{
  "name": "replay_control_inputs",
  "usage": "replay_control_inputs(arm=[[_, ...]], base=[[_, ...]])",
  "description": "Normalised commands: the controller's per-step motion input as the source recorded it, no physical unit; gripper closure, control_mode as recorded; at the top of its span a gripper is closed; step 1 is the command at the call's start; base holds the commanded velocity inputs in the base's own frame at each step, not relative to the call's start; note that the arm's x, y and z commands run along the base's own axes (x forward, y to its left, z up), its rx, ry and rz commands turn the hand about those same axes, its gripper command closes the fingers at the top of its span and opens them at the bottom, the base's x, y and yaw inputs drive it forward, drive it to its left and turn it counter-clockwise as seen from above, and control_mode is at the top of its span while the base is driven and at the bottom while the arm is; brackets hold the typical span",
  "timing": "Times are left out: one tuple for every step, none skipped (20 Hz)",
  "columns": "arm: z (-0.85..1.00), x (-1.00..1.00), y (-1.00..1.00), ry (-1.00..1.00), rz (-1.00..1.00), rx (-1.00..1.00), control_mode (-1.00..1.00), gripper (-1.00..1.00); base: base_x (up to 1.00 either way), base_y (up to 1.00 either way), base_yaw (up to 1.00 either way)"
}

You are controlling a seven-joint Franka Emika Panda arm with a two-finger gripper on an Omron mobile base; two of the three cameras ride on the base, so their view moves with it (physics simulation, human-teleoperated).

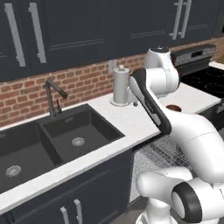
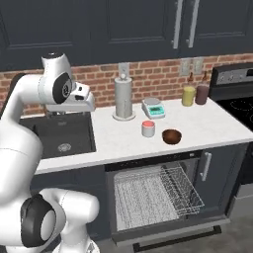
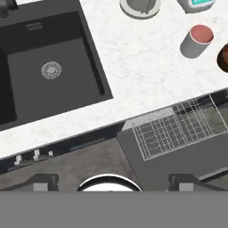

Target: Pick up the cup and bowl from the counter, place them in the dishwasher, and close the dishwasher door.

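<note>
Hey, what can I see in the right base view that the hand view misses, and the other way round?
Right base view alone: the two bottles by the stove, the upper cabinets, and the whole bowl.

Hand view alone: a straight-down look into the sink drain.

Both: the cup on the counter, the paper-towel roll, the kitchen scale, the sink, and the dishwasher with its wire rack pulled out.
</note>
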Motion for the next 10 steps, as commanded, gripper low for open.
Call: replay_control_inputs(arm=[[0.0,0.0,0.0,0.0,0.0,0.0,1.0,-1.0],[0.0,0.0,0.0,0.0,0.0,0.0,1.0,-1.0],[0.0,0.0,0.0,0.0,0.0,0.0,1.0,-1.0],[0.0,0.0,0.0,0.0,0.0,0.0,1.0,-1.0],[0.0,0.0,0.0,0.0,0.0,0.0,1.0,-1.0],[0.0,0.0,0.0,0.0,0.0,0.0,1.0,-1.0],[0.0,0.0,0.0,0.0,0.0,0.0,1.0,-1.0],[0.0,0.0,0.0,0.0,0.0,0.0,1.0,-1.0],[0.0,0.0,0.0,0.0,0.0,0.0,1.0,-1.0],[0.0,0.0,0.0,0.0,0.0,0.0,1.0,-1.0]], base=[[0.0,0.14,-0.66],[0.0,0.16,-0.65],[0.0,0.2,-0.64],[0.0,0.24,-0.62],[0.0,0.29,-0.6],[0.0,0.29,-0.59],[0.0,0.33,-0.58],[0.0,0.39,-0.56],[0.0,0.42,-0.54],[0.0,0.42,-0.54]])
